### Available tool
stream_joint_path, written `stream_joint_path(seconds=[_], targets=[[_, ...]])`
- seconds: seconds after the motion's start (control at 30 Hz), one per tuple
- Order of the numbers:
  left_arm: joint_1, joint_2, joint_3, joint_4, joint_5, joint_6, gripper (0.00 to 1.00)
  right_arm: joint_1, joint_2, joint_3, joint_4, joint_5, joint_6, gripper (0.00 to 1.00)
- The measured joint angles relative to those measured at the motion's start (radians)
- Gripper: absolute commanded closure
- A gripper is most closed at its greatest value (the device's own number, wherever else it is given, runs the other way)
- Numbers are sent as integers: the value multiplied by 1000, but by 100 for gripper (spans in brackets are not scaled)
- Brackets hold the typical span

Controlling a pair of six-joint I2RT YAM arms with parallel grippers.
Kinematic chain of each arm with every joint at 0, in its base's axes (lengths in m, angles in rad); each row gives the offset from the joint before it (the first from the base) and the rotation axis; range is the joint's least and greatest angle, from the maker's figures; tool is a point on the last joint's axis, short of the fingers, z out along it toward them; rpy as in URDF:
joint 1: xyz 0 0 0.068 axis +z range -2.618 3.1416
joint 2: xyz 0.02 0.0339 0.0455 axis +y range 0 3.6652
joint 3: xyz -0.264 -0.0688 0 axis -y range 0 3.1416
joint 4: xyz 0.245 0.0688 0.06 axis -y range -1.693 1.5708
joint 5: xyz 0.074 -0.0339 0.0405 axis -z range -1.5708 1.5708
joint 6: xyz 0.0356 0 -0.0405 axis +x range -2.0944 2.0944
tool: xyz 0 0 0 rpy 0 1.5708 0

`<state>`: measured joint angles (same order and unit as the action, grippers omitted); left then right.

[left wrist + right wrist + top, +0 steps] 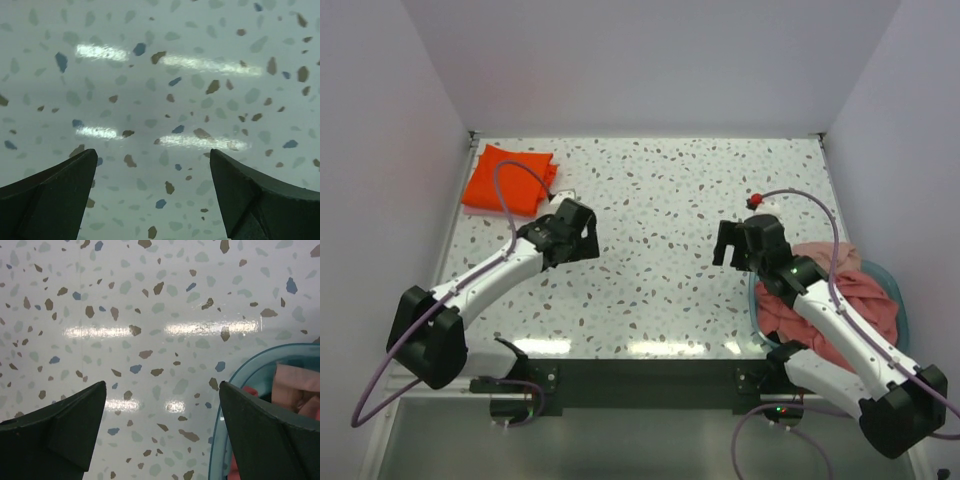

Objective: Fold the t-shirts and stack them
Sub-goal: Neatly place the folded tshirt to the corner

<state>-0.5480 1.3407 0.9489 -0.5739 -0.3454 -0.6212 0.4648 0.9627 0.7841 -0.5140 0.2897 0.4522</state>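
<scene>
Near right: round teal plastic tub (260, 360) holds heaped dusty salmon-pink cotton t-shirts (865, 300). Right gripper (162, 390) jaws spread, gripping nothing, just beside tub rim over speckled terrazzo table (660, 200). Left gripper (152, 160) jaws spread, gripping nothing. Far left corner: folded bright orange-red t-shirt (505, 180).

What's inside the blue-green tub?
Crumpled salmon-pink t-shirts fill the tub, bulging over its rim. The right arm covers part of the pile, so the tub's bottom and the number of shirts are hidden.
</scene>
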Motion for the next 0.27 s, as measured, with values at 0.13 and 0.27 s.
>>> stream_joint_path(seconds=[0.13, 0.27], targets=[[3, -23, -23, -89, -113, -85, 0, 0, -41, -55, 8, -25, 0, 1], [3, -143, -55, -104, -168, -128, 0, 0, -63, -61, 19, -28, 3, 1]])
